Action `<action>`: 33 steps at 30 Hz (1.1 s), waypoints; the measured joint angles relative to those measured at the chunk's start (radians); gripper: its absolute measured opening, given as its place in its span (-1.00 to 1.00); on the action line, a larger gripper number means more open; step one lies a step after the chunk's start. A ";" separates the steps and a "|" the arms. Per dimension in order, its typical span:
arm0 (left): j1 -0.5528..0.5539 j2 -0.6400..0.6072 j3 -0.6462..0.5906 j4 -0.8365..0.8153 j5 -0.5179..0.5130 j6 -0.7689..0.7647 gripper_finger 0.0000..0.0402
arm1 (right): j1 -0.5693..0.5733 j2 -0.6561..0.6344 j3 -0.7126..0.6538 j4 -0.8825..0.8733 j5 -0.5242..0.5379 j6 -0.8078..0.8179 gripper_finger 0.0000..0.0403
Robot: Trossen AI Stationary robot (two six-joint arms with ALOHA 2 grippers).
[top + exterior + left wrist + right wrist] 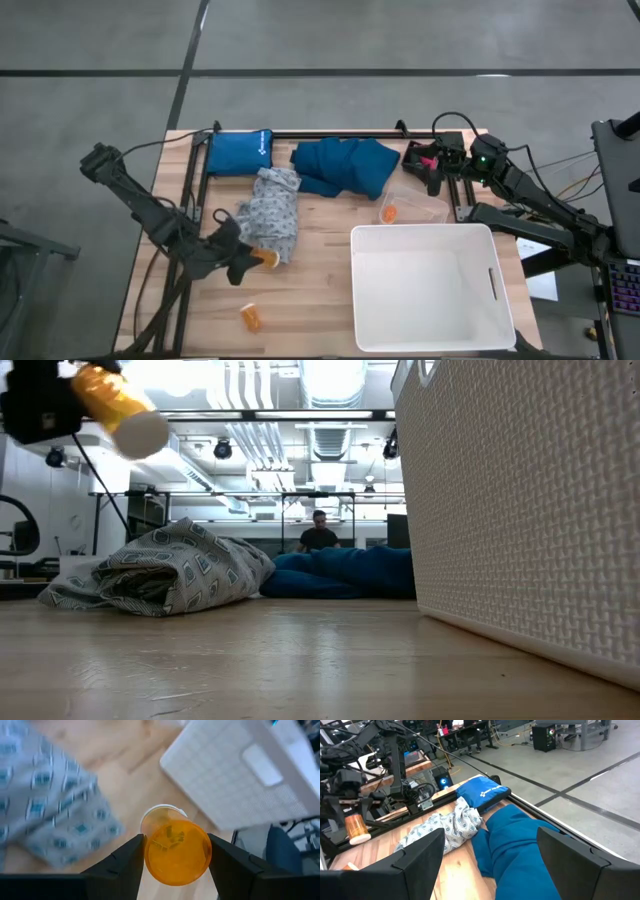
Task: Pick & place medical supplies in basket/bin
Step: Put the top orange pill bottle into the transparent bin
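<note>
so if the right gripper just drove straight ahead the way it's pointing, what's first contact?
Probably the dark teal garment: it fills the gap ahead of the open right gripper. The patterned garment lies beyond. Depth is uncertain.

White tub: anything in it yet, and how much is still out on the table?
Nothing looks done: the white tub shows empty from above. In hand: the left gripper is shut on an orange pill bottle, lifted beside the patterned garment. Left: that garment, the teal garment, another pill bottle near the front edge. The right gripper waits open at the back.
</note>
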 joint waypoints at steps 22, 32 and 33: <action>0.030 -0.011 0.000 0.302 -0.442 0.494 0.01 | 0.000 0.000 0.000 0.000 0.000 0.000 0.54; 0.100 -0.011 0.000 0.380 -0.464 0.641 0.01 | 0.000 0.000 0.000 0.000 0.000 0.000 0.54; 0.109 -0.011 0.000 0.388 -0.464 0.642 0.01 | 0.000 0.000 0.000 0.000 0.000 0.000 0.54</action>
